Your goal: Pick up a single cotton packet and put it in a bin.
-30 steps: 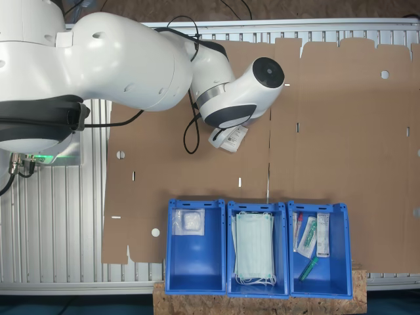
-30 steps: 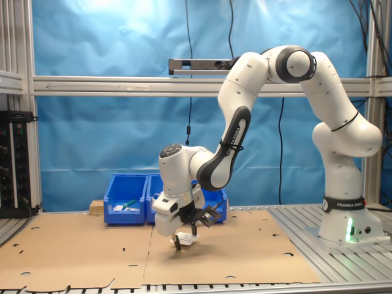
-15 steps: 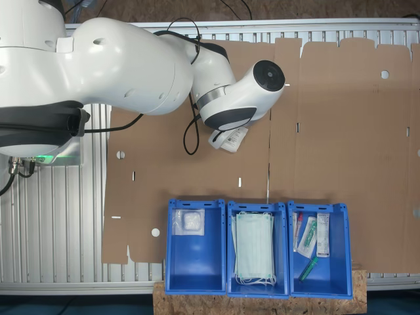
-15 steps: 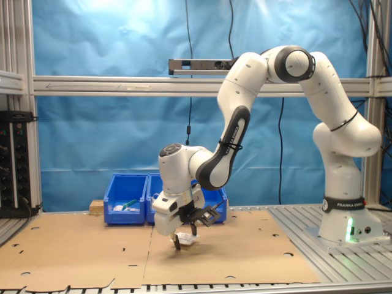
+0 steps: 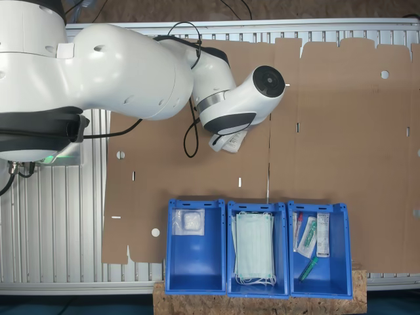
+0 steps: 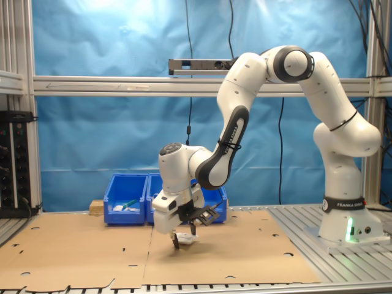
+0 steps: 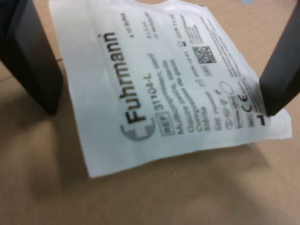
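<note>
Fingers (image 7: 33, 61) apart, straddling cotton packet (image 7: 164, 79) w/ gaps both sides. Best: seat tips on cardboard (image 7: 154, 197), centre, then pinch before lifting.

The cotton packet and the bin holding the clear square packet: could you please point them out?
cotton packet (image 7: 159, 89), wrist view, middle of its printed face.
bin (image 5: 195, 262), first exterior view, bare blue floor.

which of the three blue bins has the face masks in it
The middle blue rectangular plastic bin in the first exterior view, holding pale green face masks; its neighbours hold a clear square packet and syringes with narrow packets.
</note>
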Controlling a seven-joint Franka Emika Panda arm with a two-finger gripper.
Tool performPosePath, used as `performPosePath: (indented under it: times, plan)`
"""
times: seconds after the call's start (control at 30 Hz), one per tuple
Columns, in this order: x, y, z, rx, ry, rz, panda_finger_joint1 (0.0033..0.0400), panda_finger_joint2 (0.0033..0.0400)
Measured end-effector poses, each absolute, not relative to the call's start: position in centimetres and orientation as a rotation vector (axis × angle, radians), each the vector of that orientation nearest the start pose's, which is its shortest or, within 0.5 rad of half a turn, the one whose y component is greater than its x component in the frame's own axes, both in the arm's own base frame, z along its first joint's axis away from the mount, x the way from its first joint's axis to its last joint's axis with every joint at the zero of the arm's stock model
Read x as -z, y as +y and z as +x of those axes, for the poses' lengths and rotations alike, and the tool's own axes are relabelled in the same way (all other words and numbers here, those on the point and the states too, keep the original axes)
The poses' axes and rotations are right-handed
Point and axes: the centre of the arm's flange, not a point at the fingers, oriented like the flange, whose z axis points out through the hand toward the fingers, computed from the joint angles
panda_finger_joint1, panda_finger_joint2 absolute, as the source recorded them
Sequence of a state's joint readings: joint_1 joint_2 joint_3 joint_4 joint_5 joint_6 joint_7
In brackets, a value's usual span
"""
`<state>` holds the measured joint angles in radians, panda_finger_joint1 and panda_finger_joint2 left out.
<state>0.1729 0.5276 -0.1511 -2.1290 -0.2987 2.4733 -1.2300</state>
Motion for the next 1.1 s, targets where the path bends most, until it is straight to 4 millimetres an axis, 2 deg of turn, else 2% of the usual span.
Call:
performPosePath:
  times: [1.1]
  plan:
    - [-14.54, 0.11, 54.91, -0.456, -2.183, -2.341, 0.0400, 0.0400]
